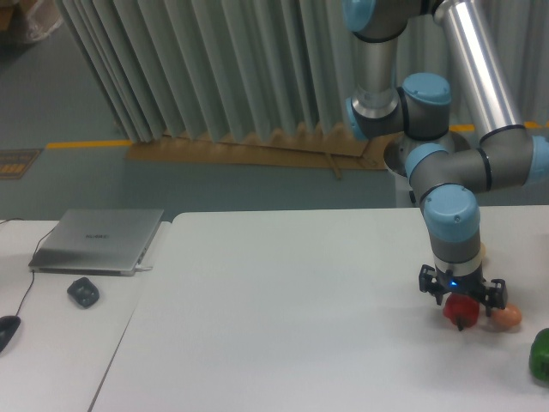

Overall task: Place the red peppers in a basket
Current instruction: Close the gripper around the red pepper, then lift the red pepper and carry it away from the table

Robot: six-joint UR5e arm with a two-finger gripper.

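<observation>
The red pepper (461,312) is small, glossy and rounded. It sits on the white table (283,318) at the right. My gripper (460,300) is directly over it, with its dark fingers down on either side of the pepper. I cannot tell whether the fingers press on it. No basket shows in this view.
An orange-brown egg-shaped item (506,318) lies just right of the red pepper, close to the gripper. A dark green pepper (540,355) sits at the right edge. A closed laptop (99,240), a mouse (83,292) and a cable lie on the left table.
</observation>
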